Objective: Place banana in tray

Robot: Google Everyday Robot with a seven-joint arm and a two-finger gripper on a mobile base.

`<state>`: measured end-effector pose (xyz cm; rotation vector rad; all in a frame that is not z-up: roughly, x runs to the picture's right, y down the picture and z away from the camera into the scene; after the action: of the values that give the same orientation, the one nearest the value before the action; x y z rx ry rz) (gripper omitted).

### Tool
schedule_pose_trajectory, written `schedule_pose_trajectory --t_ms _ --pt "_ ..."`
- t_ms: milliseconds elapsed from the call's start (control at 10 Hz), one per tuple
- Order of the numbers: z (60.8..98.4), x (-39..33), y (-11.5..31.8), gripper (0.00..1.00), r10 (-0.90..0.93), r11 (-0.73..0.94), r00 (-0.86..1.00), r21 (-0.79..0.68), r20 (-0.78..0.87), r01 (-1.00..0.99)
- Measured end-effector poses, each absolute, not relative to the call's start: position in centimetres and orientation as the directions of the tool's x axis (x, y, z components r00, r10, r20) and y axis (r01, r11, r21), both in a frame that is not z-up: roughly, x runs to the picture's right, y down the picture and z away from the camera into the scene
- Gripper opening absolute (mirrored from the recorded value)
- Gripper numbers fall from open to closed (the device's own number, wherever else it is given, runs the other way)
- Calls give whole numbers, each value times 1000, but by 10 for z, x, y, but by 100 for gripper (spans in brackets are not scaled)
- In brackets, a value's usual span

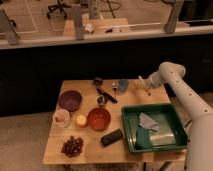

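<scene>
The banana (143,83) is a slim pale shape at the far right of the wooden table, just beyond the tray. My gripper (148,87) is at the banana, at the end of the white arm that comes in from the right. The banana is lifted off the table. The dark green tray (150,107) sits at the table's front right, nearer me than the gripper. It holds a grey cloth and a pale packet.
A blue cup (122,86) and a black utensil (104,91) lie left of the gripper. An orange bowl (98,118), a small yellow cup (81,120), a white cup (61,117), a purple bowl (69,100), a black bar (112,137) and a dark cluster (73,146) fill the left half.
</scene>
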<state>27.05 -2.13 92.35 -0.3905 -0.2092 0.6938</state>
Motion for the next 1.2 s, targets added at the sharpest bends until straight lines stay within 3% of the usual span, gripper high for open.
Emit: schedule_pose_trajectory --t_ms 400,1000,1200 --pt "894 264 -50 0 627 683 779 -480 -2 -551" --pt "808 296 -20 0 629 582 758 -542 -174 -607" --pt "805 289 -20 0 625 582 762 -549 -171 -600"
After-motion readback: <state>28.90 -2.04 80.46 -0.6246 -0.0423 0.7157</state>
